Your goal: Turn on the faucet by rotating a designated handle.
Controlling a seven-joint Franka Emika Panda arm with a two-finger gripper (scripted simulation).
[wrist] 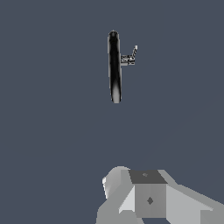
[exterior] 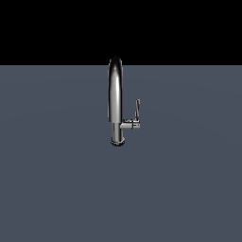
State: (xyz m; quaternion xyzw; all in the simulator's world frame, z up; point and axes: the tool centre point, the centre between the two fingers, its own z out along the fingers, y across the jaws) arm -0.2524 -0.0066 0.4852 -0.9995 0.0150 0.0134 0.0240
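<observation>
The faucet (exterior: 116, 101) stands upright on the flat grey surface (exterior: 52, 189), its handle (exterior: 137, 109) rising from a short stem on the exterior view's right of the base. The gripper (wrist: 148, 197) appears only in the wrist view, well apart from the faucet; its fingers are not distinguishable, so its state cannot be determined. Principal risk — the handle is thin and sits just beside the far larger spout, so a misaligned approach probably strikes or seizes the spout instead. Secondary risk — a glancing contact likely slips off the polished lever without rotating it.
</observation>
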